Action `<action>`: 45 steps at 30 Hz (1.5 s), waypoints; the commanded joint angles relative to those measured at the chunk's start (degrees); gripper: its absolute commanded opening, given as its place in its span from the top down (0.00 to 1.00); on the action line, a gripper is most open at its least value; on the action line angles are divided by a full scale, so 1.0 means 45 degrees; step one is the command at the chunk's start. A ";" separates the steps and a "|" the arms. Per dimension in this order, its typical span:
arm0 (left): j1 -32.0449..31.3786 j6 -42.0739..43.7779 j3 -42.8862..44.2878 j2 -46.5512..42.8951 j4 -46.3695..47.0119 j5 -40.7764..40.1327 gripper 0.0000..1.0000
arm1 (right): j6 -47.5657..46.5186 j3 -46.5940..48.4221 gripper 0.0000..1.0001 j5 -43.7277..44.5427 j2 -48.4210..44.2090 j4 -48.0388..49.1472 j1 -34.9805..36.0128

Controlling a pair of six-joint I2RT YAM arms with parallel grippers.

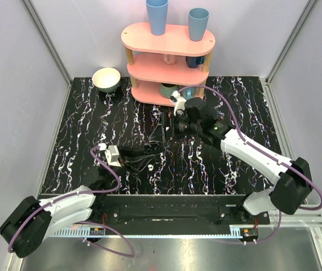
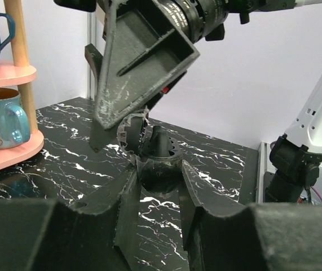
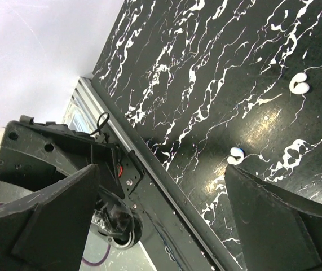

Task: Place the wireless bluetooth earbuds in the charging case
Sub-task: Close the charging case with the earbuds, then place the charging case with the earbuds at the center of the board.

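Left wrist view: the left gripper [image 1: 156, 149] is closed on the charging case [image 2: 159, 169], a small rounded thing that reads as dark from here, pinched between the two fingers just above the table [image 1: 93, 124]. A flap that looks like its lid stands raised on the far side. One big finger of the right gripper [image 3: 162, 169] hangs tilted over the case, its tip down beside the raised flap; whether it touches cannot be told.

From the right wrist camera, the right jaws stand wide apart and hold nothing. Beyond them, on the black white-veined tabletop, lie the two buds – the first earbud [image 3: 237, 156] close to the metal rail at the table's edge, the second earbud [image 3: 300, 83] further out on the marble. Both are white, apart from each other, and outside the case.

Seen from above, the two grippers meet near the middle of the table, in front of a pink shelf [image 1: 168, 39] with blue cups on top. A pale bowl [image 1: 106, 79] sits to the shelf's left, and a blue patterned mug [image 2: 3, 121] rests on a lower tier.
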 commanded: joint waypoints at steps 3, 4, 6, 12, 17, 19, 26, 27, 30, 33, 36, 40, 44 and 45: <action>0.0049 -0.0030 -0.0212 -0.0235 0.4459 -0.1345 1.00 | -0.0897 0.0310 0.00 0.0233 -0.0408 -0.1073 0.0286; 0.0068 0.0009 -0.0272 -0.0312 0.4478 -0.1715 1.00 | -0.0956 0.0211 0.00 0.0194 -0.0583 -0.1113 0.0306; 0.0069 0.0029 -0.0466 -0.0508 0.4420 -0.2088 1.00 | -0.1093 -0.0061 0.00 0.0115 -0.0799 -0.1191 0.0286; 0.0069 0.0088 -0.0663 -0.0743 0.4302 -0.2792 1.00 | -0.1191 -0.0395 0.00 0.0330 -0.1445 -0.1211 0.0306; 0.0069 0.0029 -0.0663 -0.0762 0.4186 -0.3006 1.00 | -0.0976 -0.0492 0.00 0.1635 -0.1541 -0.1231 0.0286; 0.0069 -0.0010 -0.0991 -0.0840 0.3895 -0.3589 1.00 | -0.0976 -0.0590 0.00 0.2667 -0.1815 -0.1231 0.0306; 0.0107 -0.0420 -0.1054 -0.1640 0.1064 -0.5937 1.00 | -0.0859 -0.1546 0.00 0.6167 -0.2811 -0.1250 0.0286; 0.0108 -0.0420 -0.1053 -0.1757 0.0712 -0.6014 1.00 | -0.0917 -0.1567 0.00 0.6383 -0.2850 -0.1270 0.0267; 0.0127 -0.0751 -0.1208 -0.2323 -0.0481 -0.6891 1.00 | -0.0995 -0.1548 0.00 0.6638 -0.2754 -0.1251 0.0267; 0.0147 -0.1102 -0.2064 -0.2754 -0.0191 -0.8316 1.00 | -0.0859 -0.1450 0.00 0.6386 -0.2520 -0.1250 0.0247; 0.0302 -0.1571 -0.2401 -0.3687 -0.0499 -0.9469 1.00 | -0.0625 -0.1430 0.00 0.6015 -0.2266 -0.1231 0.0247; 0.0653 -0.1866 -0.2031 -0.4843 -0.4086 -0.9590 1.00 | -0.0508 -0.1372 0.00 0.5702 -0.1953 -0.1231 0.0267; 0.1569 -0.2509 -0.2186 -0.5274 -0.5246 -0.9221 1.00 | -0.0430 -0.1566 0.00 0.5643 -0.1972 -0.1250 0.0267; 0.1940 -0.2936 -0.2167 -0.5216 -0.5442 -0.8387 1.00 | -0.0429 -0.1606 0.00 0.5643 -0.1991 -0.1270 0.0247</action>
